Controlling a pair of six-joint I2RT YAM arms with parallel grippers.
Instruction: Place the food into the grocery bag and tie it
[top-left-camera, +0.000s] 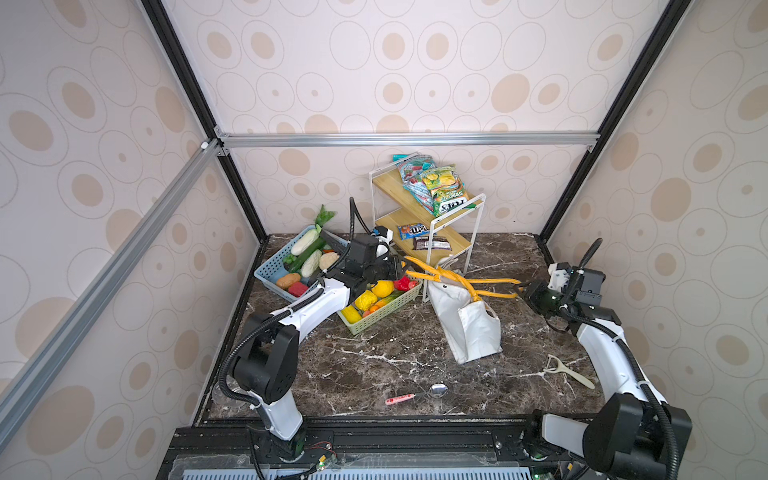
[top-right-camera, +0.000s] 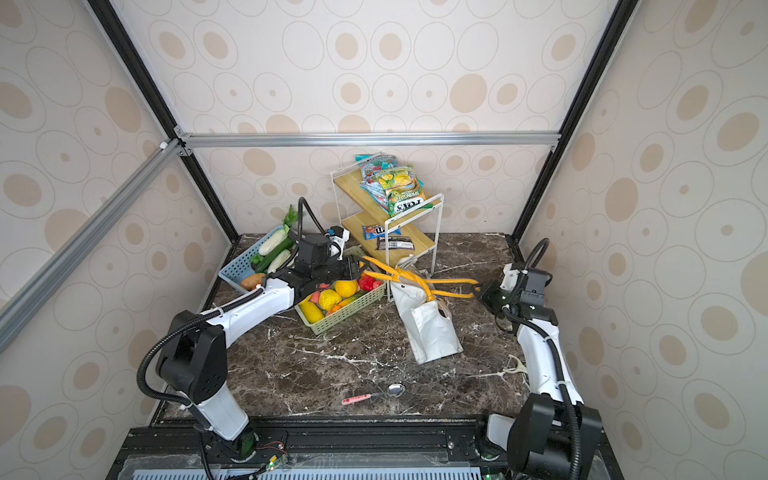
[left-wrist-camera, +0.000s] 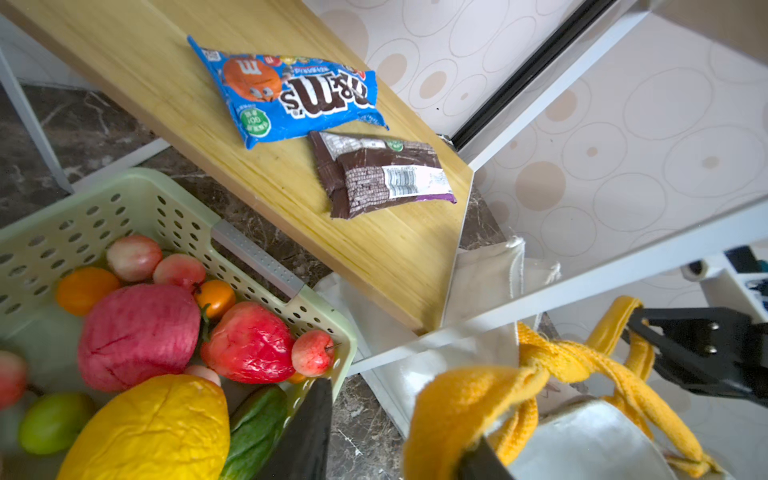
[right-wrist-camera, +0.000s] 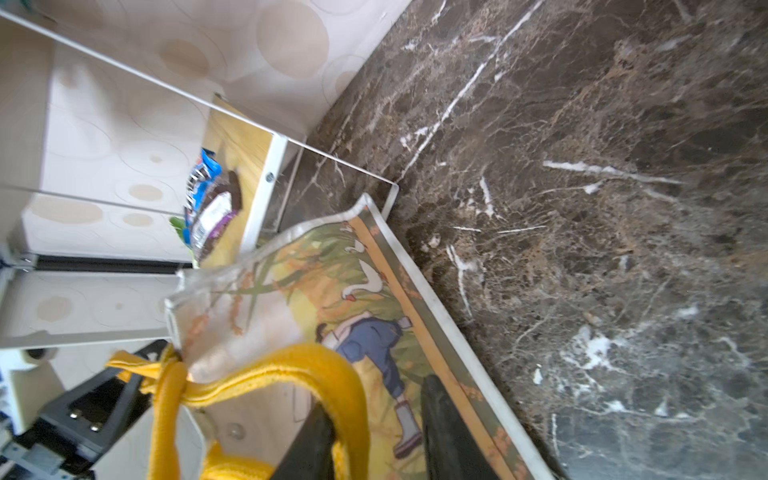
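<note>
grocery bag (top-left-camera: 469, 328) flat on the desk (top-left-camera: 365, 365) mid-scene, long axis slanting from its mouth at the foot of the wire rack (left-wrist-camera: 270, 187) toward the near right edge. yellow handles (left-wrist-camera: 469, 399) stretched sideways off that mouth, crossed into a knot (right-wrist-camera: 170, 378) and strung almost level between the two arms; strap line left to right, across the bag's length.

left end effector (top-left-camera: 397, 267) at the left end of that line, above the far corner of the green basket (top-left-camera: 376, 322); jaws parted wider than the strap, one loop draped loose over a finger rather than pinched. right end effector (top-left-camera: 523, 289) at the right end, over bare desk; jaws also apart, a strap loop passing through the gap and resting against one finger, not clamped. knot nearer the left one, close to the rack's front leg.

judged next: slipping each end effector out of its loop, backward along the strap line, away from the knot. risk: a loop catching on a fingertip and dragging knot or bag; on the left, little room between rack frame and basket rim.

toy fruit (top-left-camera: 382, 288) heaped in the green basket, toy vegetables (top-left-camera: 309, 247) in the blue basket (top-left-camera: 266, 272) behind the left arm. bag thin-looking, contents hidden; cannot tell whether any food inside. m&m's pack (left-wrist-camera: 291, 95) and brown bar (left-wrist-camera: 382, 178) on the rack's lower shelf, snack bags (top-left-camera: 436, 187) on top. spoon (top-left-camera: 438, 390) and peeler (top-left-camera: 571, 372) near the front, well apart from the straps.
</note>
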